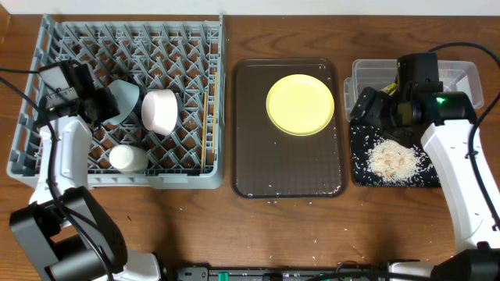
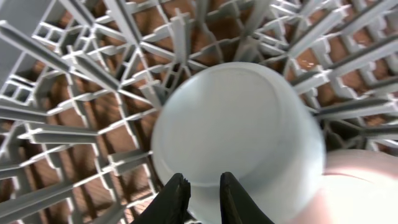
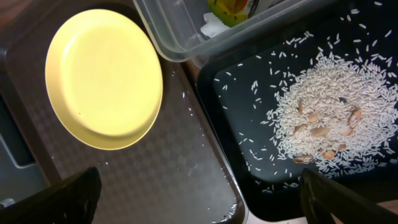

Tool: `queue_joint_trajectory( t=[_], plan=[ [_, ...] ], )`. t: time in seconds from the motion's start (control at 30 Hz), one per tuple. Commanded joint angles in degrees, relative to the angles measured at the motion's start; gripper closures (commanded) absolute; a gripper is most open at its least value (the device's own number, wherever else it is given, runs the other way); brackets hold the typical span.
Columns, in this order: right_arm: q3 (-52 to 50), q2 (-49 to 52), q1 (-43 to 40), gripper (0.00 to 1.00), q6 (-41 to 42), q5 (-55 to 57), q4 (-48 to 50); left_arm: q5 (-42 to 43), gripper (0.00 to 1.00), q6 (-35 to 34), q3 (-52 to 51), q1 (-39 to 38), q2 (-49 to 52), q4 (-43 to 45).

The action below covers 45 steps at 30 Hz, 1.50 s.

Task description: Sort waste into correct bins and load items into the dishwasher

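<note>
Two arms stood over opposite ends of the table (image 1: 195, 226). At the left, the left gripper (image 2: 204, 196) hung inside the rack (image 1: 117, 181). Its jaws were narrow, with the rim of the blue bowl (image 2: 236, 137) still outside the slim gap between the fingers (image 2: 176, 202). The bowl filled the wrist view just beyond the fingertips, tipped on its side among the pegs. Just right of it the white bowl (image 1: 160, 111) also lay on its side; whether the two touched I could not tell. The cup (image 1: 127, 158) lay nearer, on the lattice floor. The chopsticks (image 1: 207, 117) ran near to far along the rack's right wall.

In the middle, the plate (image 1: 301, 104) sat flat on the far half of the brown tray (image 1: 289, 168), well apart from both sets of jaws.

At the right, the right gripper (image 3: 199, 180) hovered with its jaws spread wide and nothing between them. Beneath the gap, the brown tray's right rim lay beside the left rim of the black tray (image 3: 224, 106). The rice (image 3: 323, 118) was heaped in the black tray, right of and nearer than the jaws, with a few tan bits in it and stray grains around. The tub (image 3: 155, 31) stood farther off, holding the wrapper (image 3: 233, 7) and the tissue (image 3: 214, 25).
</note>
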Motion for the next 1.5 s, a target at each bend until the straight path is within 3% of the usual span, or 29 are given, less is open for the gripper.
queue_joint_trajectory(
  t=[0.0, 0.47, 0.53, 0.63, 1.0, 1.33, 1.47],
  plan=[
    [0.1, -0.9, -0.4, 0.01, 0.3, 0.0, -0.1, 4.5, 0.79, -0.5, 0.4, -0.9, -1.2, -1.0],
    [0.1, -0.9, -0.4, 0.01, 0.3, 0.0, -0.1, 4.7, 0.7, -0.5, 0.4, -5.0, -5.7, 5.1],
    [0.1, -0.9, -0.4, 0.01, 0.3, 0.0, -0.1, 4.7, 0.75, 0.0, 0.4, -6.4, -5.4, 7.3],
    [0.1, -0.9, -0.4, 0.01, 0.3, 0.0, -0.1, 2.2, 0.92, 1.5, 0.4, -7.6, -4.3, 11.9],
    [0.1, -0.9, -0.4, 0.01, 0.3, 0.0, -0.1, 1.5, 0.92, 1.4, 0.4, -7.7, 2.4, 17.5],
    [0.1, -0.9, -0.4, 0.01, 0.3, 0.0, -0.1, 1.2, 0.92, 2.2, 0.4, -7.7, 5.6, 16.1],
    [0.1, -0.9, -0.4, 0.01, 0.3, 0.0, -0.1, -4.0, 0.92, 3.7, 0.4, -7.7, 6.1, 13.4]
  ],
)
